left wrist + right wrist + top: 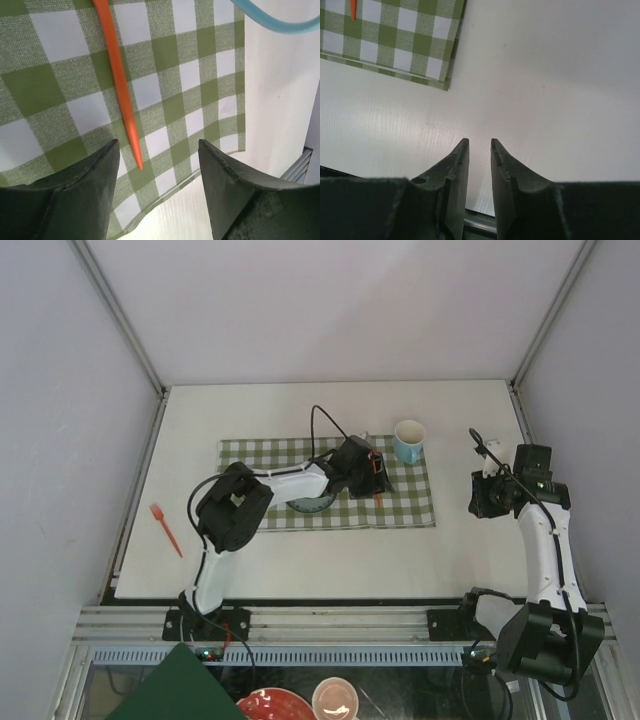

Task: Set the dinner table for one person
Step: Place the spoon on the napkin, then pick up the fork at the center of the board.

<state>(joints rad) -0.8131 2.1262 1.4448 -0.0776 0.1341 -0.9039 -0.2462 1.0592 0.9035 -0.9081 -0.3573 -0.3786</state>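
Left tool (159, 150) is standing wide over the checked cloth (50, 85), gripping nothing. Orange utensil (122, 95) is lying flat on the cloth, its tip between the jaws. Right tool (480, 142) is hovering narrow and empty above the bare desk (545, 75), which is carrying the cloth mid-surface.

Setting: a robot test cell in a lab, not a home. The dinner table (300, 560) is a bare off-white board, boxed on three sides by plain white panels (340, 310) set in aluminium posts (118, 320). The left arm (235, 515) and right arm (545, 540) are bolted to a slotted aluminium rail (340, 625). One domestic touch is a green-checked cloth (60, 75) under and ahead of the left gripper (157, 145) fingers. Ahead of the right gripper (479, 142) fingers there is mostly plain tabletop.
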